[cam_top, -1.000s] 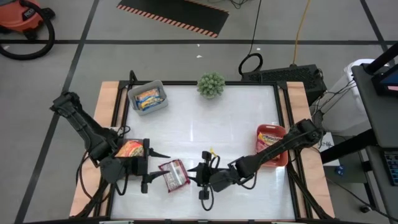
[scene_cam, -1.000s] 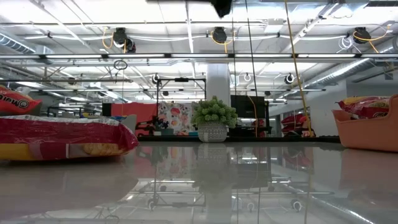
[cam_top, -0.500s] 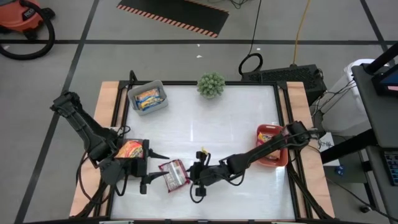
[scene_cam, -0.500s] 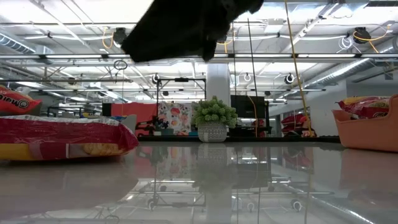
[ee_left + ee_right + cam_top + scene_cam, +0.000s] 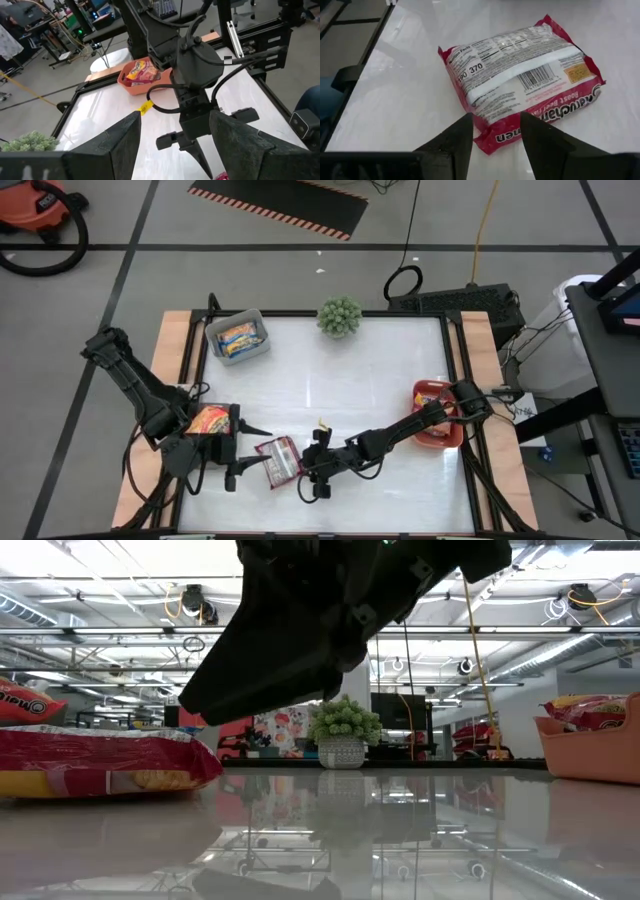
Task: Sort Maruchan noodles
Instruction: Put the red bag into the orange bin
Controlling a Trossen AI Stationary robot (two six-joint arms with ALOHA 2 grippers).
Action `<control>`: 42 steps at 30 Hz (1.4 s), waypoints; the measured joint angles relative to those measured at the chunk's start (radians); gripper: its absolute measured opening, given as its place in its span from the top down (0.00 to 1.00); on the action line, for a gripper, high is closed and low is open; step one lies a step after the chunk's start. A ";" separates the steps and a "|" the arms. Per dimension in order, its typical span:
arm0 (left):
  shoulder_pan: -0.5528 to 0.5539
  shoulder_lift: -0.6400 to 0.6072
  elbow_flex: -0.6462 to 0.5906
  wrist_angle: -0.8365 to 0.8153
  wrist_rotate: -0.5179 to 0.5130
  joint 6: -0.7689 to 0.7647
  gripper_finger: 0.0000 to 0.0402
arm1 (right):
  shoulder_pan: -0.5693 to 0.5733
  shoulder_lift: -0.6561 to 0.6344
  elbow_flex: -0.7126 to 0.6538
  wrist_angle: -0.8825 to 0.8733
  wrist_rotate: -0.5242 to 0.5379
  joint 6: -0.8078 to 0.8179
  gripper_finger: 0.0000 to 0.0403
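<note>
Because the red-and-white noodle packet (image 5: 279, 461) lies flat and loose on the glossy worktop (image 5: 330, 380) near its front edge, left of the middle, the main risk is probably that it slides or crumples instead of being caught: a slick wrapper on a slick surface gives the fingers little to bite, and a finger landing on top of the packet would likely push it toward the left arm. The right gripper (image 5: 312, 477) hangs just beside the packet's right side, its fingers (image 5: 451, 142) parted and angled toward the packet's near edge; in the right wrist view nothing sits between them and they do not appear to touch the wrapper. The left gripper (image 5: 243, 451) waits just beside the packet's other side, fingers apart and empty, so a crowded approach could bring the two arms together. A yellow-orange packet (image 5: 208, 420) rests by the left arm at the worktop's left edge. Other packets already lie in the grey bin (image 5: 238, 337) at the back left corner and in the orange bin (image 5: 436, 416) at the right edge. A potted plant (image 5: 339, 317) stands at the back edge.
</note>
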 joint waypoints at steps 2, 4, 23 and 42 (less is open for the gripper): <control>0.000 0.000 0.000 0.000 0.000 0.000 0.40 | -0.001 -0.001 0.000 -0.004 0.000 -0.010 0.61; 0.000 0.000 0.000 0.000 0.000 0.000 0.40 | -0.002 -0.002 0.000 -0.007 -0.002 -0.011 0.61; 0.000 0.000 0.000 0.000 0.000 0.000 0.40 | -0.050 0.111 0.002 0.072 -0.132 0.082 0.61; 0.000 0.000 0.000 -0.015 0.000 0.003 0.40 | -0.056 0.070 -0.002 0.081 -0.042 -0.068 0.98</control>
